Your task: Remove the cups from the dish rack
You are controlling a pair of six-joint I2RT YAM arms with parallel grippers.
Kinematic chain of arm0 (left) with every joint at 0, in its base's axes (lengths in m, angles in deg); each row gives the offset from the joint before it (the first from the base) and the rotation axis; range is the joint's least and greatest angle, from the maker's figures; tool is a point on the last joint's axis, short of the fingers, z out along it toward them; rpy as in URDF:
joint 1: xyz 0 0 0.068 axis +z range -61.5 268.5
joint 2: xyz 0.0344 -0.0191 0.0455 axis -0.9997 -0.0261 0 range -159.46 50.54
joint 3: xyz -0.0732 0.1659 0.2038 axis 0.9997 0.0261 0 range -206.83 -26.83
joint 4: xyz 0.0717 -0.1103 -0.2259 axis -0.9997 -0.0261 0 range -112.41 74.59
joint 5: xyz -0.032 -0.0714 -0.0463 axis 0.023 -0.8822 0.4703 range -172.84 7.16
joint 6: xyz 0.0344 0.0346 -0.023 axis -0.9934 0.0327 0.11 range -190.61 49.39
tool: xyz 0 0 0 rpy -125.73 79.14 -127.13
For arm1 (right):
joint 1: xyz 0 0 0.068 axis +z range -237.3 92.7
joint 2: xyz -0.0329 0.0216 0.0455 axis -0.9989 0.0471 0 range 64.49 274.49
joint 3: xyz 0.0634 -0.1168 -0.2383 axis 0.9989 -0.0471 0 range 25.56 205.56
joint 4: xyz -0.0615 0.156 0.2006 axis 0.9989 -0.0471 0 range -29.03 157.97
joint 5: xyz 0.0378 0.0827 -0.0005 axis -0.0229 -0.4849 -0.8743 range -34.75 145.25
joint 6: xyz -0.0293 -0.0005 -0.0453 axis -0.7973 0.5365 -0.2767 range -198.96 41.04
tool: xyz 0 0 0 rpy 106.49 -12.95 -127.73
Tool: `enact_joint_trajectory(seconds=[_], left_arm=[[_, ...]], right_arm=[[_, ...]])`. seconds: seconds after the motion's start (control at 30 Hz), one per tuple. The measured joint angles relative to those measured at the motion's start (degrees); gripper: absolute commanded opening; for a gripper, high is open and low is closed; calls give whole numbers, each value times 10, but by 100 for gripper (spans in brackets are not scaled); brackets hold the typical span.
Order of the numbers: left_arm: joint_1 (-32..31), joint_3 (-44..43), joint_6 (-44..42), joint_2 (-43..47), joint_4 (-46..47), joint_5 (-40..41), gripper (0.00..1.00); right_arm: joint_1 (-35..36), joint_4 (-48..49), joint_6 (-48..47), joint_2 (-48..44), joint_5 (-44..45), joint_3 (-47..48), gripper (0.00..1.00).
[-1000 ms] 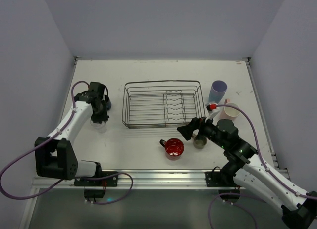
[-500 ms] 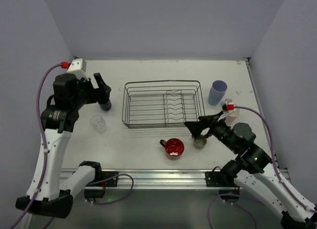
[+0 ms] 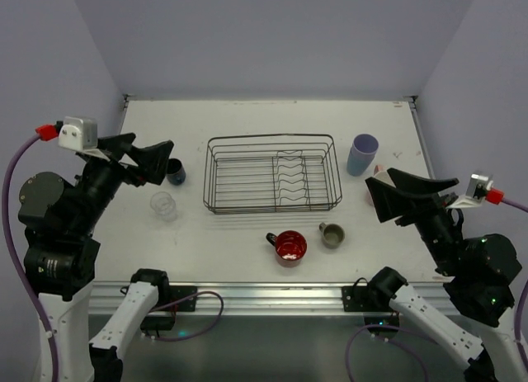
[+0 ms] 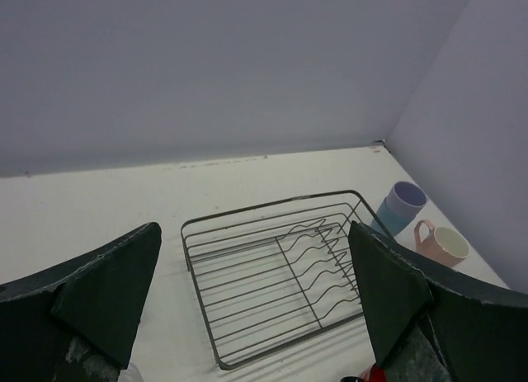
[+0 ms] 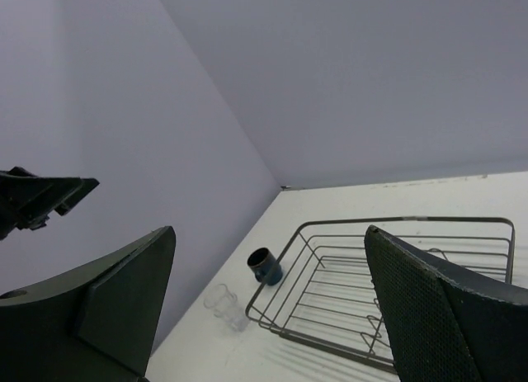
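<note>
shows left gripper [image 3: 153,148] and right gripper [image 3: 380,184] raised, fingers spread wide, gripping nothing; shows red handled mug [image 3: 290,246] and small olive-beige cup [image 3: 332,235] near rectangular dark wire dish rack [image 3: 271,137].

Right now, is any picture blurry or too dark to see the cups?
Top view: sharp and evenly lit, soft shadows only, though the clear glass nearly fades into the white table. Left wrist view: the dish rack is crisp; the near fingers are big dark shapes. Right wrist view: same dark fingers; the glass is just a faint outline.
</note>
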Motion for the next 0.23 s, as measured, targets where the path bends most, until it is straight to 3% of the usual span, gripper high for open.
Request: enact_joint_trajectory(seconds=[0.23], left_arm=[[0, 24, -5, 16, 31, -20, 100]], right_arm=[[0, -22, 0, 14, 10, 13, 99]])
